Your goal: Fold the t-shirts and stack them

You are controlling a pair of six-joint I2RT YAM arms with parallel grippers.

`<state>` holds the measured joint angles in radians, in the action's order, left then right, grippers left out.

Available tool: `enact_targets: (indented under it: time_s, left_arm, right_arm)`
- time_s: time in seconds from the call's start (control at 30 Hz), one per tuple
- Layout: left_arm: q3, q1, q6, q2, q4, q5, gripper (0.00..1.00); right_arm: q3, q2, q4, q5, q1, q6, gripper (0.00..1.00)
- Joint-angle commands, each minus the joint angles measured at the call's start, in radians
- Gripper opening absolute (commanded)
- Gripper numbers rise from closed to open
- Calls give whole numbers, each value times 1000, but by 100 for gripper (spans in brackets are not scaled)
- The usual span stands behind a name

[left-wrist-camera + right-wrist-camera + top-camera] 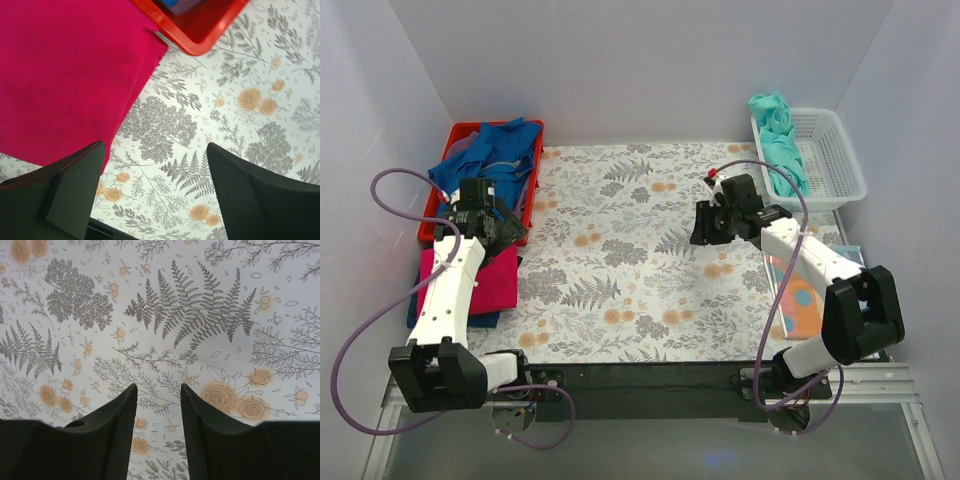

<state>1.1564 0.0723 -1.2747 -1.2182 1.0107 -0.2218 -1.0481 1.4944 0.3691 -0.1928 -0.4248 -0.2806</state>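
A folded crimson-pink t-shirt (470,280) (65,75) lies at the table's left on a darker folded one, of which only an edge (485,320) shows. Blue t-shirts (490,150) are heaped in the red bin (532,190) (200,35). A teal t-shirt (775,140) hangs over the white basket (835,160). My left gripper (510,232) (155,150) hovers open just right of the pink tee's edge, with nothing between its fingers. My right gripper (702,228) (157,390) is open and empty above the floral cloth, right of centre.
A floral cloth (620,250) covers the table. An orange-and-blue patchwork cloth (800,300) lies at the right edge, partly under the right arm. White walls close in the left, back and right sides. Purple cables loop from both arms.
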Motion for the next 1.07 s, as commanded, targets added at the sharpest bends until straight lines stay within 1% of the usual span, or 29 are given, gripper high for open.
enact_targets:
  time_s: [0.0,0.17,0.2,0.27,0.3,0.37,0.43,0.57,0.6,0.7,0.87,1.03]
  left_arm:
    - [-32,-40,66,77,-53,62,82]
    - [-53,-58,104,114,-92,134,83]
    - [-55,-106,106,114,-93,137,83]
    - [-61,-135,117,112,-103,144,84]
    - [-64,-173,121,112,-109,144,84]
    - [-69,-218,130,108,-124,124,84]
    - [-69,-285,126,89,-132,99,84]
    - [-51,-396,89,34,-133,24,85]
    - [-41,-438,80,11,-133,12,85]
    - [-29,-503,48,-18,-135,-13,86]
    - [-29,-577,15,-50,-138,-42,86]
    - [-35,-615,1,-66,-145,-62,86]
  right_arm:
    - [26,-103,14,85,4,32,47]
    - [66,-190,34,153,4,40,48]
    - [75,-203,36,159,4,41,48]
    - [100,-236,44,179,4,38,48]
    - [108,-249,44,185,4,37,48]
    - [125,-278,45,188,6,32,48]
    - [145,-301,47,205,4,27,48]
    - [158,-326,57,220,4,18,48]
    - [163,-330,59,225,4,17,48]
    - [168,-345,62,228,4,8,49]
    - [175,-359,65,239,4,3,49]
    - [183,-376,73,268,4,3,49]
